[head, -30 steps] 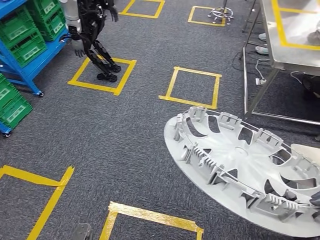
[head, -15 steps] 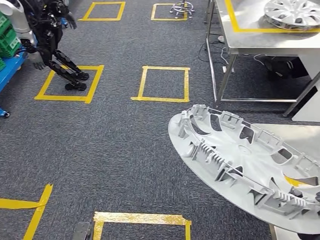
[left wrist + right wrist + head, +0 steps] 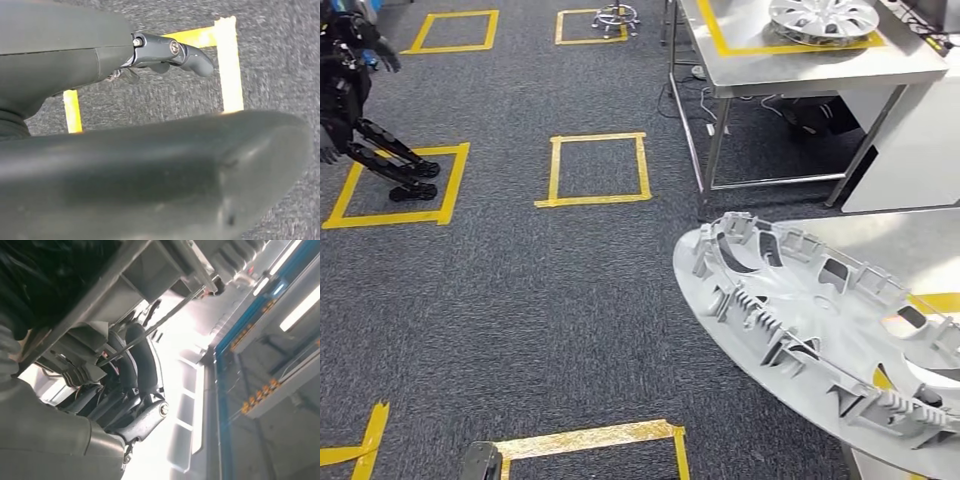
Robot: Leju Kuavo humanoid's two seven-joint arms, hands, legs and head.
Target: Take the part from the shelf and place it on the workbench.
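Observation:
The part is a large silver wheel cover [image 3: 818, 330], carried tilted with its ribbed back side up at the lower right of the head view. In the right wrist view my right hand [image 3: 139, 405] grips the wheel cover [image 3: 113, 285], its dark fingers curled around the ribs on the underside. The steel workbench [image 3: 788, 65] with yellow tape stands at the upper right, and a second wheel cover [image 3: 822, 18] lies on it. My left hand [image 3: 166, 50] hangs over the grey carpet with its fingers stretched out and nothing in it.
A nearer grey surface [image 3: 901, 240] with yellow tape lies under the carried part's far edge. Yellow tape squares [image 3: 595, 168] mark the carpet. Another black robot [image 3: 358, 110] stands at the far left, and a stool base [image 3: 616, 17] sits at the top.
The camera has swung to the right: the blue shelf has left the picture and the workbench has come further in. The wheel cover stays in my right hand.

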